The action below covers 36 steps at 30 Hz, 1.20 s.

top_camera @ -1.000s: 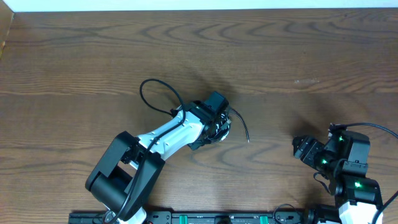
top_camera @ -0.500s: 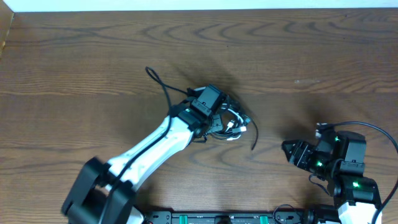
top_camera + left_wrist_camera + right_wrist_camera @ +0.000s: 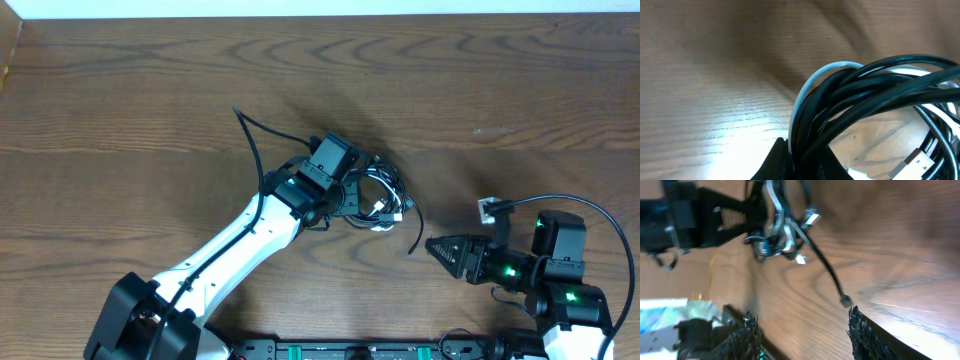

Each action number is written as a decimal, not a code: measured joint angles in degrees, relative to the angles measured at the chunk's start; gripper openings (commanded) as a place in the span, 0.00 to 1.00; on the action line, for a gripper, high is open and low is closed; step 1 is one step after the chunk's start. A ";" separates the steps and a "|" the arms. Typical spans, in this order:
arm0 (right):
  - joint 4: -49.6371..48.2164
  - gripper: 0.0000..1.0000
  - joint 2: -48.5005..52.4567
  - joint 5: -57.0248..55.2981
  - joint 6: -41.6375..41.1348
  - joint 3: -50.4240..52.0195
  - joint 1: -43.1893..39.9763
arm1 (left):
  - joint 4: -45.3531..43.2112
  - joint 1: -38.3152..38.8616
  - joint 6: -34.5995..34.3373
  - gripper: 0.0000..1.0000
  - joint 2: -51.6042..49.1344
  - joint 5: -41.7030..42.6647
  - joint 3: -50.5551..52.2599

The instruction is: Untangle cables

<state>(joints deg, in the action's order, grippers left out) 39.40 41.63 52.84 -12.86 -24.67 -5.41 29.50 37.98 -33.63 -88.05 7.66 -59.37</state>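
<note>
Left tool [image 3: 358, 192] clamps the cable bundle [image 3: 385, 196].
Right tool [image 3: 440, 247], jaws apart and empty, sits near the loose black end [image 3: 413, 240].

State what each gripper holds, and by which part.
Left gripper: shut on the cables, pinching several strands where the bundled loop bends. Right gripper: nothing, jaws apart.

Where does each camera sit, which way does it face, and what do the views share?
Overhead: fixed above, looking straight down at the table; left gripper and right gripper both show.
Left wrist: on the left wrist, close on the cable bundle clamped in its jaws.
Right wrist: on the right wrist, looking across the table at the bundle; its own two fingers frame the bottom.
Shared: all show the bundle; overhead and right wrist share its loose plug end.
</note>
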 measured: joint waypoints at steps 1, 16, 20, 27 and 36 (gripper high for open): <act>0.00 0.55 0.00 0.74 0.37 0.00 0.00 | 0.02 0.00 0.68 0.08 0.02 0.00 0.00; -4.92 0.45 0.00 6.86 -0.61 0.00 0.00 | -0.09 -0.02 5.46 0.08 0.00 3.58 0.00; -7.02 0.43 0.00 9.29 -1.20 0.00 0.02 | -0.20 0.00 7.78 0.08 0.02 4.09 0.00; -14.80 0.41 0.00 10.34 -3.23 0.00 3.54 | -1.49 0.00 9.66 0.08 0.02 4.11 0.00; -21.97 0.41 0.42 0.57 -8.02 0.00 13.44 | -1.46 0.92 9.90 0.08 0.00 4.33 0.00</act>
<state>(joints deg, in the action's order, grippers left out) 17.43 42.04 53.41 -20.88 -24.67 8.03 28.03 38.89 -23.73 -88.05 11.99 -59.37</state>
